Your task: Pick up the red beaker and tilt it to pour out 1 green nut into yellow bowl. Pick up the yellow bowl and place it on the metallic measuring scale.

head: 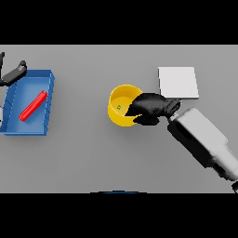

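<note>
You are on the 2nd part of the job now. The yellow bowl (122,111) already has 1 small green nut (119,107) lying in it, so the pouring looks done. The bowl sits on the grey counter (93,158), near the middle. It is round and bright yellow, with a low wall and an open top.

Your right hand (149,108) is at the bowl's 3 o'clock side. Its dark fingers curl over the rim there, so it looks like it is grasping the bowl. The bowl does not look lifted yet, but from above that is hard to judge.

The metallic measuring scale (178,82) is the pale flat square at about 2 o'clock from the bowl, just beyond your right hand. Nothing is on it.

For the next move, lift the bowl straight up and keep it level so the nut stays inside. Then carry it toward 2 o'clock and set it down in the middle of the scale. Let go only when it rests flat.

The red beaker (33,106) lies on its side in the blue tray (28,130), far off at 9 o'clock. Your left hand (14,74) shows at the tray's top left corner. I cannot tell if its fingers are curled or loose.
</note>
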Available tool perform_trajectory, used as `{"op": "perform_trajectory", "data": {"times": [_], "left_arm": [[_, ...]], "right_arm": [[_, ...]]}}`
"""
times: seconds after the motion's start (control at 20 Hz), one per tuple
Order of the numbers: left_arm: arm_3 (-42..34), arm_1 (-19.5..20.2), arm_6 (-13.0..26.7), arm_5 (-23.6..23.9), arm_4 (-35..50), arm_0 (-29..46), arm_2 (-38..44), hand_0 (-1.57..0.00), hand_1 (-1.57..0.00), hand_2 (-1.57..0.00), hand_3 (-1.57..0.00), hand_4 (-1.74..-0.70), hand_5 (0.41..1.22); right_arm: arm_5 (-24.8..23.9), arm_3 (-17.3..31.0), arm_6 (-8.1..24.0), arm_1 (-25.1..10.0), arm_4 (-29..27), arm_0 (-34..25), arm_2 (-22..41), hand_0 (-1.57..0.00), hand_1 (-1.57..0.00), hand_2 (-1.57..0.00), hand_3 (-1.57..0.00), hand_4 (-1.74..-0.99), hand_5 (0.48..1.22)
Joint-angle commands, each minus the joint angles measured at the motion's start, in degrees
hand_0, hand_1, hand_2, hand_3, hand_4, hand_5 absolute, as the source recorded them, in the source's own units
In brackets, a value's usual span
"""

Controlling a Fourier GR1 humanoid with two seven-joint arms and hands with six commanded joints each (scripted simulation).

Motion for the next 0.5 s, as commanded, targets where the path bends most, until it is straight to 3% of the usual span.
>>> {"op": "perform_trajectory", "data": {"times": [0.0,0.15,0.25,0.4,0.45], "left_arm": [[-0.7,-0.1,-0.7,0.2,0.1,0.6,0.0,0.00,0.00,0.00,0.00,-0.79,0.731],[-0.4,-0.1,-0.8,0.4,0.3,0.4,0.3,0.00,0.00,0.00,0.00,-0.80,0.737],[-0.7,-0.2,-1.0,0.4,0.2,-0.2,0.0,0.00,0.00,0.00,0.00,-0.80,0.737],[-0.5,-0.2,-0.9,0.3,0.1,0.1,0.0,0.00,0.00,0.00,0.00,-0.80,0.747],[0.1,-0.1,-1.0,0.7,-0.2,-0.2,0.1,0.00,0.00,0.00,0.00,-0.79,0.748]], "right_arm": [[0.7,-0.7,0.5,-0.8,-0.4,-0.6,-0.4,-1.54,-1.54,-1.54,-1.34,-1.719,1.216],[2.1,-2.8,3.0,-1.8,-1.5,-0.6,-0.8,-1.56,-1.55,-1.55,-1.31,-1.722,1.218],[2.1,-2.1,3.0,-2.5,-1.9,-1.4,-1.1,-1.56,-1.55,-1.56,-1.35,-1.724,1.218],[2.3,-1.8,4.6,-4.0,-2.9,-2.8,-2.7,-1.57,-1.56,-1.56,-1.27,-1.723,1.219],[1.5,-1.7,4.4,-4.8,-2.6,-3.3,-3.3,-1.47,-1.53,-1.57,-1.28,-1.723,1.220]]}}
